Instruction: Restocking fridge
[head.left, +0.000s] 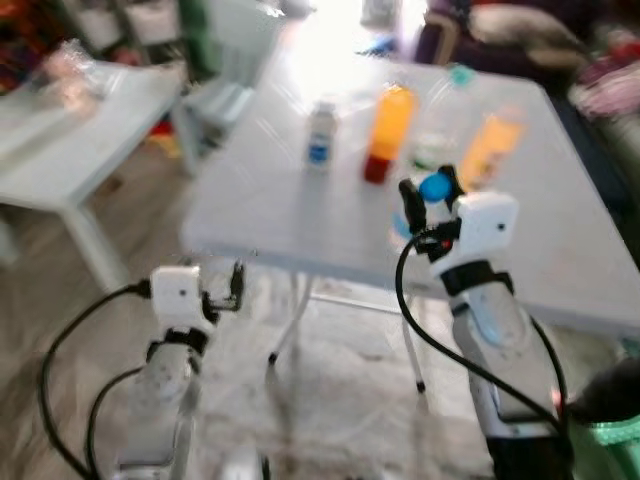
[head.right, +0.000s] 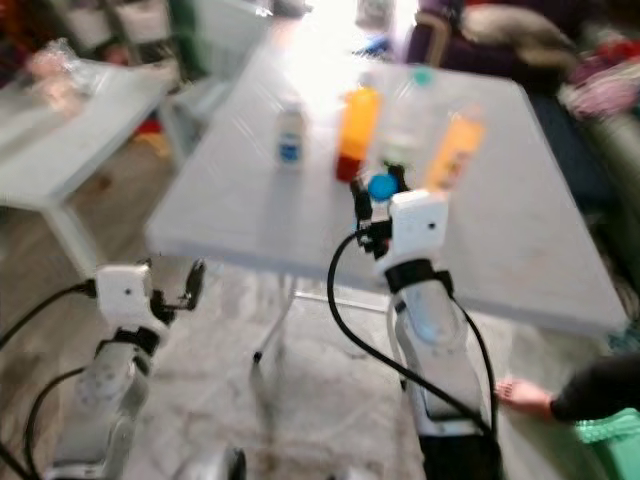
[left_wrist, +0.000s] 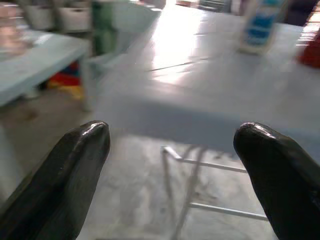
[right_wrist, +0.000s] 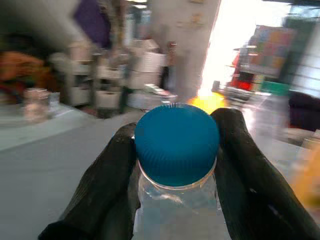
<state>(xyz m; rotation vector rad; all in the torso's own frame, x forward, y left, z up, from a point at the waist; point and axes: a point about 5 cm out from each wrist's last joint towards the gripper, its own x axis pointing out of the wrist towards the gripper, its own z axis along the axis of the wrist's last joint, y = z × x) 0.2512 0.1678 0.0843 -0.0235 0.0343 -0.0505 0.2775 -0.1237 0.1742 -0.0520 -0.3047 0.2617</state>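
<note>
I am standing at the near edge of a pale grey bench, looking down over my own two silver arms; the picture is blurred. My right gripper is raised over the near edge of the bench and closed around the neck of a clear plastic bottle with a round blue cap. In the right wrist view the two black fingers press against either side of the neck just under the cap, and the cap stands up between them. The bottle's long axis runs across the fingers, so the cap points up; its clear body sits below the cap, mostly hidden between the fingers. My left gripper is lower and closer to me, in front of the bench edge and about level with its top, with its fingers spread wide and nothing between them. Further back on the bench stand a small white bottle with a blue label, a tall orange bottle with a dark red base, and a second orange bottle, leaning. These lie ahead of my right gripper, so the right arm is the nearer one to them.
</note>
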